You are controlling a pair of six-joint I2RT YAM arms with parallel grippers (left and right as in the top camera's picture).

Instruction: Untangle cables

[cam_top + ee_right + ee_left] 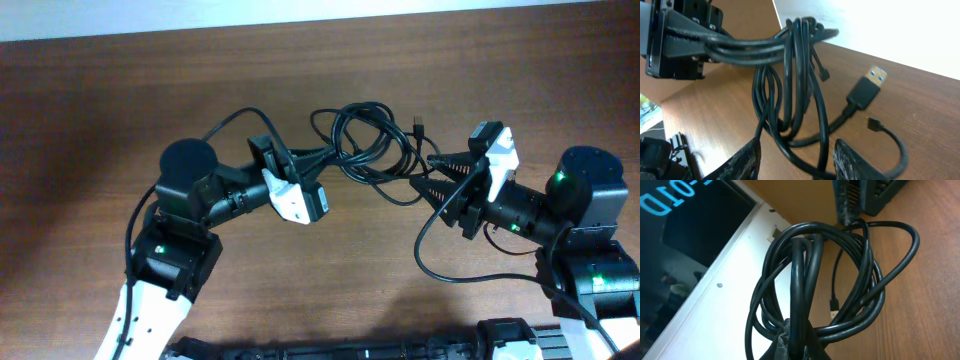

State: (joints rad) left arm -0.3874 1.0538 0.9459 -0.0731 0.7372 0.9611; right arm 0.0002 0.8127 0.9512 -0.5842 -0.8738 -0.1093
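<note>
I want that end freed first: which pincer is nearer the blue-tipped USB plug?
Right. The right pincer is open just beside the USB plug, straddling the cables; the left pincer grips the bundle's far side, away from it.

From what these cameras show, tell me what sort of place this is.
Probably a robotics lab bench, not a home: a left arm and a right arm stand at a wooden table, with a knot of black cables between them.

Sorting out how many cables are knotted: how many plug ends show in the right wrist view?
3: a big USB plug at right, a small plug just below it, and a third plug sticking out beside the bundle. More may be hidden.
</note>
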